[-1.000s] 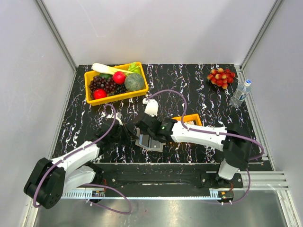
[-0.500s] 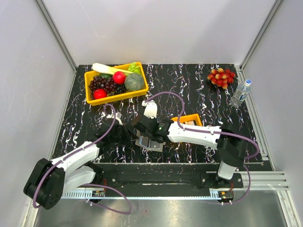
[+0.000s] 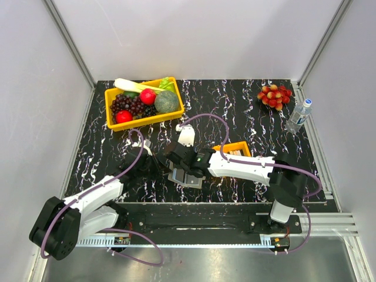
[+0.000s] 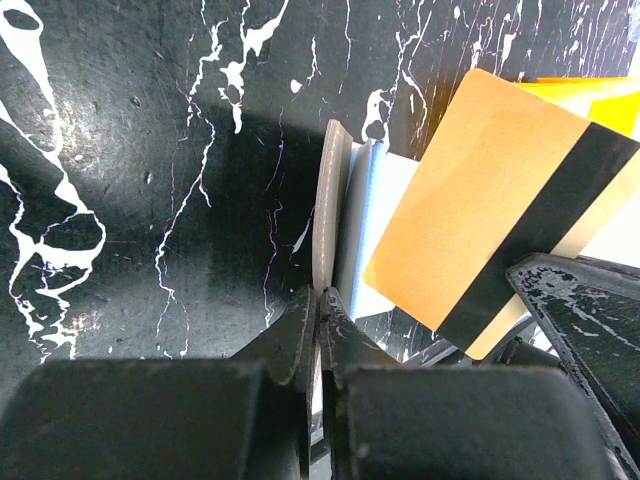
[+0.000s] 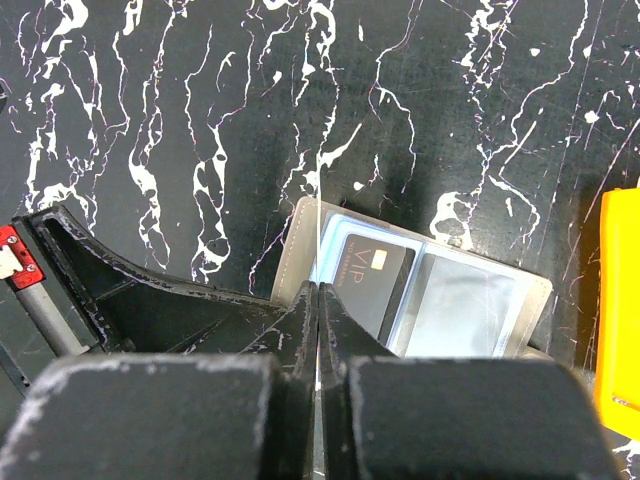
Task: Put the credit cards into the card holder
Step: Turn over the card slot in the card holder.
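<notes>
The card holder (image 5: 470, 300) lies open on the black marbled table, and a dark VIP card (image 5: 372, 278) sits in its left pocket. My left gripper (image 4: 320, 296) is shut on the holder's grey left flap (image 4: 330, 200). My right gripper (image 5: 318, 290) is shut on a tan card with a black stripe (image 4: 490, 200), which it holds edge-down just above the holder's left side. In the right wrist view this card (image 5: 318, 235) shows only as a thin line. From above, both grippers (image 3: 160, 166) (image 3: 181, 161) meet over the holder (image 3: 187, 178).
A small orange tray (image 3: 235, 150) stands just right of the holder, under the right arm. A yellow bin of fruit and vegetables (image 3: 144, 103) is at the back left. A bunch of red fruit (image 3: 274, 95) and a water bottle (image 3: 298, 116) are at the back right.
The right gripper has shifted slightly left and nearer over the holder with the tan card. The left arm has stayed put.
</notes>
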Controlling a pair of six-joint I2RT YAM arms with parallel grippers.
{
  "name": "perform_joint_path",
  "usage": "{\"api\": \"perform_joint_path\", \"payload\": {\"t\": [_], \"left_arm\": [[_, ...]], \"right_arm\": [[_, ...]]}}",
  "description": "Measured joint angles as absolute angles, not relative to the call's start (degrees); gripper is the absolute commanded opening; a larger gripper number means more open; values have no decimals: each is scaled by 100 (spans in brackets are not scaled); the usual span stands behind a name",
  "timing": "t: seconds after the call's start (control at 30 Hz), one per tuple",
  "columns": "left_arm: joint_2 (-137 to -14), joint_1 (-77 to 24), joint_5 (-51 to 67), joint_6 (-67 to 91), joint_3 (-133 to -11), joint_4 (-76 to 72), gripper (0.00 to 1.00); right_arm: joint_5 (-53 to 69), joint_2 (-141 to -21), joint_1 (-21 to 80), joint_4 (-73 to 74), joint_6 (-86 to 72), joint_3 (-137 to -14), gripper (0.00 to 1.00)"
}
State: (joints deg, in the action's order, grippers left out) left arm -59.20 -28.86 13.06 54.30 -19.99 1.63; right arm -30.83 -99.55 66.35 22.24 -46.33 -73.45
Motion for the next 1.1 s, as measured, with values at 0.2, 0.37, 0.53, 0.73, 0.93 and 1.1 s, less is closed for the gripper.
{"api": "perform_joint_path", "payload": {"t": [0.2, 0.37, 0.53, 0.73, 0.93, 1.1], "left_arm": [[-5920, -2886, 1306, 5428, -1999, 163, 0], [-5920, -2886, 1306, 5428, -1999, 165, 0], [-5920, -2886, 1304, 5428, -1999, 165, 0], [-5920, -2886, 1304, 5428, -1999, 165, 0], [-5920, -2886, 1304, 5428, -1999, 165, 0], [-5920, -2886, 1304, 5430, -1999, 163, 0]], "right_arm": [[-3083, -9985, 6635, 2228, -4635, -7345, 0], [-3079, -10121, 6635, 2235, -4630, -7345, 0], [-3079, -10143, 6635, 2268, -4630, -7345, 0], [-3081, -10097, 6635, 2252, -4630, -7345, 0], [-3081, -9856, 6635, 2211, -4633, -7301, 0], [-3072, -9819, 6635, 2196, -4635, -7286, 0]]}}
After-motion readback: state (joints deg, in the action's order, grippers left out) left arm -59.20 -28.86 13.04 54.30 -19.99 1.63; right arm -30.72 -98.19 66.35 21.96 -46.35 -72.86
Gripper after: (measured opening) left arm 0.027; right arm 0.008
